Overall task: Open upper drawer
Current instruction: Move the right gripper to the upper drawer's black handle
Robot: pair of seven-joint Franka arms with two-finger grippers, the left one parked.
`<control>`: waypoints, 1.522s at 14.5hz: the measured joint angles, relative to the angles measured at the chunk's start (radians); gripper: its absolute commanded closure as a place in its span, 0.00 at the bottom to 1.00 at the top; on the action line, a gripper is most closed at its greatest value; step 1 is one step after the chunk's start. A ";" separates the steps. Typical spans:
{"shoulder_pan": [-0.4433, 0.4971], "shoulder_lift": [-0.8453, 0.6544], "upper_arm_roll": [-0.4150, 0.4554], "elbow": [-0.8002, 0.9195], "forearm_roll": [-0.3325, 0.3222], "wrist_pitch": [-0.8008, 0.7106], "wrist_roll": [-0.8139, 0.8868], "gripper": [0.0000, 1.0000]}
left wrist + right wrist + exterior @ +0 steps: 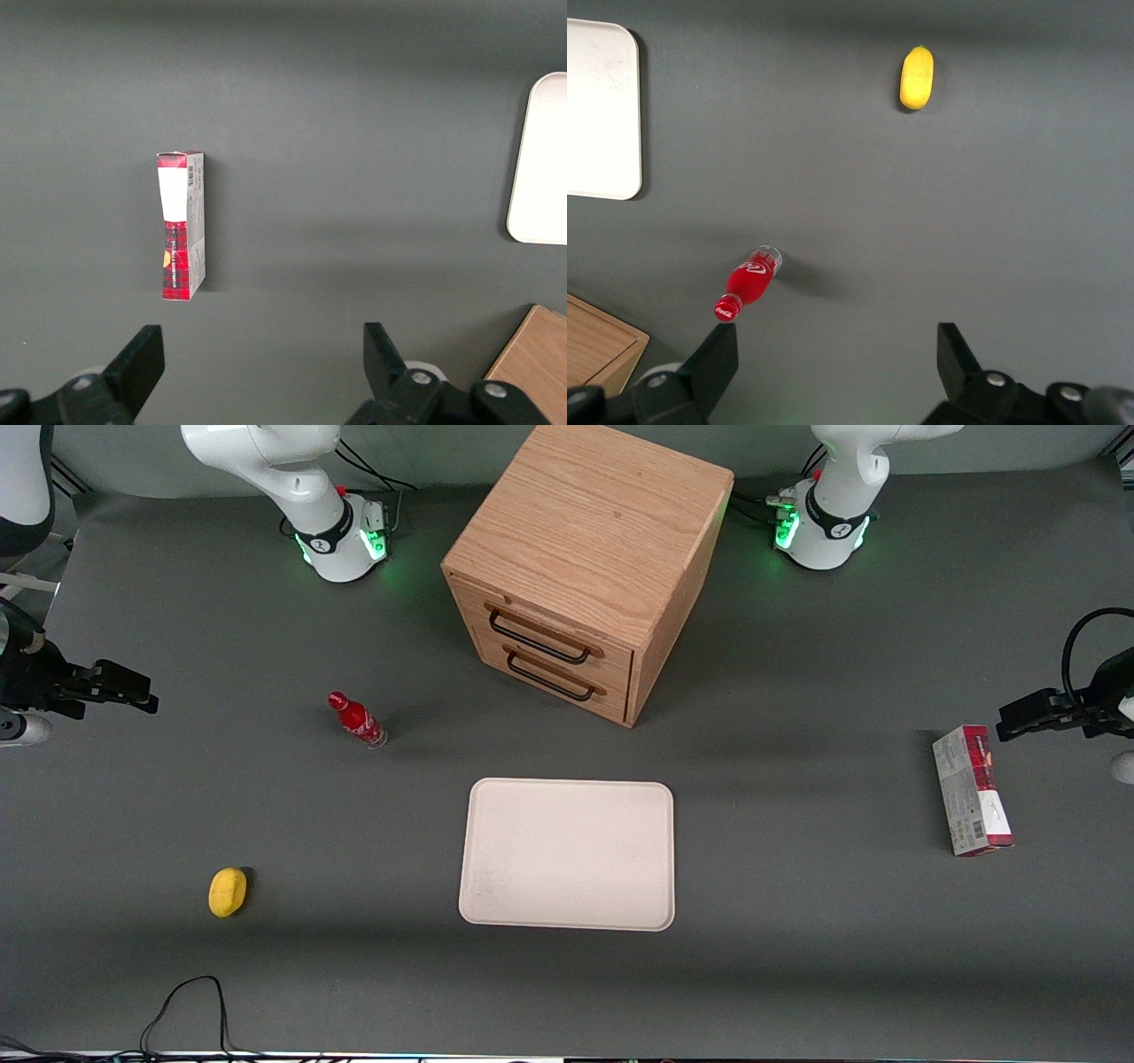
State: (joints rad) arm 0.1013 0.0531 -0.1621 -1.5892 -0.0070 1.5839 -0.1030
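Note:
A light oak cube cabinet [589,558] stands at the middle of the table, turned at an angle. Its upper drawer [545,633] is flush and closed, with a black bar handle [538,638] across it. The lower drawer [554,677] sits just beneath, also closed. My gripper [124,688] hovers well off toward the working arm's end of the table, far from the cabinet. It is open with nothing between its fingers [718,359]. The wrist view shows only a corner of the cabinet top [598,350].
A red cola bottle [356,720] stands between my gripper and the cabinet, also seen as the bottle [749,282]. A yellow lemon [228,892] lies nearer the front camera. A white tray [567,855] lies in front of the cabinet. A red-and-white carton [972,790] lies toward the parked arm's end.

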 measured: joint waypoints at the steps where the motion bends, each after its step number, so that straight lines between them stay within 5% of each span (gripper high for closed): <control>1: 0.000 0.000 0.000 0.000 0.000 0.000 0.000 0.00; 9: 0.000 0.024 0.017 0.036 0.001 -0.019 0.000 0.00; 13: 0.031 0.084 0.119 0.099 0.004 -0.029 0.000 0.00; 22: 0.415 0.173 0.167 0.177 0.006 -0.032 0.002 0.00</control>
State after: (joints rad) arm 0.5167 0.2264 0.0048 -1.4122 -0.0006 1.5522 -0.1014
